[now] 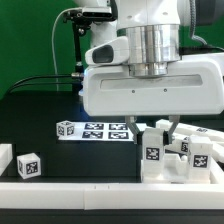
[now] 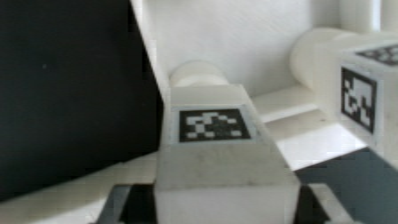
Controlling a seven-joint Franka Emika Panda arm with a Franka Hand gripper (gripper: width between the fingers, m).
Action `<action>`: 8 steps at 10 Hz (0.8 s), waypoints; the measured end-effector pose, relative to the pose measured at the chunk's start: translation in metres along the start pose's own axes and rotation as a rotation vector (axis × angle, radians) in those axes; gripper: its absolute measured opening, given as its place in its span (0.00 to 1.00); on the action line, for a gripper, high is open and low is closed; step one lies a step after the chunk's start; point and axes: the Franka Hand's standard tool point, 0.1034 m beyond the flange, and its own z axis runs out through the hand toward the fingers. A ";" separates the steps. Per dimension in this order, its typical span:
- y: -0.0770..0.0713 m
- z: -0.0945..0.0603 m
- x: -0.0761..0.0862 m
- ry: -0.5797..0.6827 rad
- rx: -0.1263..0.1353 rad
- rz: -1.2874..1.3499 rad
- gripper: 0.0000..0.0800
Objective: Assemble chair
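Observation:
The chair parts are chunky white tagged pieces clustered at the exterior view's right (image 1: pixel 188 156). One upright white bar with a square tag (image 1: pixel 152 153) stands at the left of that cluster. My gripper (image 1: pixel 160 124) comes down on its top end. In the wrist view the tagged bar (image 2: pixel 217 122) runs between my fingers, and my gripper (image 2: pixel 226 203) is closed against its two sides. A second white tagged part (image 2: pixel 356 80) lies just beside the bar. The arm's large white hand is above the cluster.
The marker board (image 1: pixel 98 130) lies on the black table behind the parts. A small lone white tagged cube (image 1: pixel 28 165) and another white piece (image 1: pixel 5 158) sit at the exterior view's left. A white rail (image 1: pixel 70 188) runs along the table's front.

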 end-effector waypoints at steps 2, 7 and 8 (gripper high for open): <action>-0.007 0.002 -0.002 0.002 0.001 0.212 0.36; -0.010 0.003 -0.001 0.005 0.030 0.890 0.36; -0.010 0.004 -0.001 0.005 0.030 0.888 0.49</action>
